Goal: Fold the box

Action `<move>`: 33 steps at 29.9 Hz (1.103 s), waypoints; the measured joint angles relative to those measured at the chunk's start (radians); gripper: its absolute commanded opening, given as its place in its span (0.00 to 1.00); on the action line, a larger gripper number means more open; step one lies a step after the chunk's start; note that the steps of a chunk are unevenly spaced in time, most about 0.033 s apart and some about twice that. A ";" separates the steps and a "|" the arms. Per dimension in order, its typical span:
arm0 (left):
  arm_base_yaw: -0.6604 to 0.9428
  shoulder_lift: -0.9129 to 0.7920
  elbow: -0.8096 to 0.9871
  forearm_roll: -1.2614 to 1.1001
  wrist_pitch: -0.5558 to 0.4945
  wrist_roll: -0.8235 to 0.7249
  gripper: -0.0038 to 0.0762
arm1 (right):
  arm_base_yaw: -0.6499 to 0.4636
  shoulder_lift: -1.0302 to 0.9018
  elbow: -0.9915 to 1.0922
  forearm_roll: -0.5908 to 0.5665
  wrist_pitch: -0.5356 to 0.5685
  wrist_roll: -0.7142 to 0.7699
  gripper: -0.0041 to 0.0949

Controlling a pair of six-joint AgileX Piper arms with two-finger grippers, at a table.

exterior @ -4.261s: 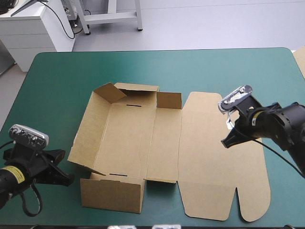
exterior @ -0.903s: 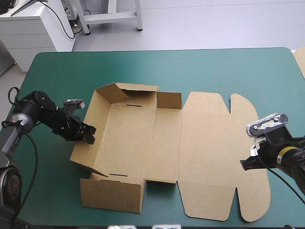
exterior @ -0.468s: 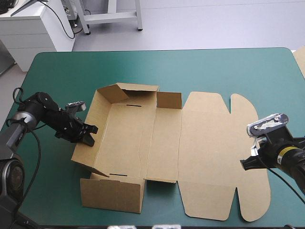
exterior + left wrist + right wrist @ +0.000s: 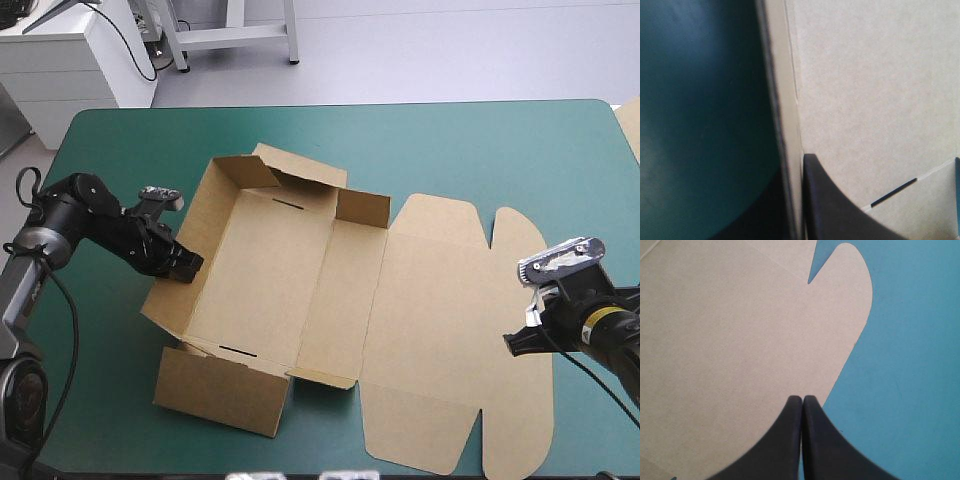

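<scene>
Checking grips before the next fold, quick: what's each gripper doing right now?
Left gripper: shut on the box's left wall.
Right gripper: shut, holding nothing.

Bright, even light; soft shadows beside box (image 4: pixel 270 270) walls. Left wrist view dimmer, perhaps wall-shaded.

No text, number or brand can be read. The brown box (image 4: pixel 300 290) is plain board. A yellow sticker (image 4: pixel 598 318) on the right arm (image 4: pixel 618 338), near the surface's (image 4: pixel 450 150) right edge, is too small to read.
</scene>
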 measured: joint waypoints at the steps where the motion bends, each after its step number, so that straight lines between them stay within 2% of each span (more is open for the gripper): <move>1: -0.012 -0.010 -0.022 0.017 0.005 0.002 0.04 | 0.000 0.000 0.000 0.000 -0.003 0.000 0.03; 6: -0.114 -0.025 -0.176 0.117 0.012 0.007 0.04 | 0.000 0.000 0.000 0.000 -0.009 0.000 0.03; 12: -0.320 -0.025 -0.339 0.289 0.013 0.049 0.04 | 0.000 0.000 0.000 0.000 -0.025 0.039 0.03; 17: -0.487 -0.025 -0.424 0.472 -0.071 0.014 0.04 | 0.000 0.000 0.000 -0.001 -0.047 0.056 0.03; 22: -0.617 -0.025 -0.432 0.653 -0.160 -0.007 0.04 | 0.000 0.000 0.000 -0.003 -0.059 0.078 0.03; 28: -0.718 -0.022 -0.432 0.823 -0.268 -0.036 0.04 | 0.000 0.000 0.000 -0.003 -0.074 0.084 0.03; 33: -0.772 -0.022 -0.432 0.856 -0.343 -0.028 0.04 | 0.000 0.000 0.001 -0.003 -0.077 0.091 0.03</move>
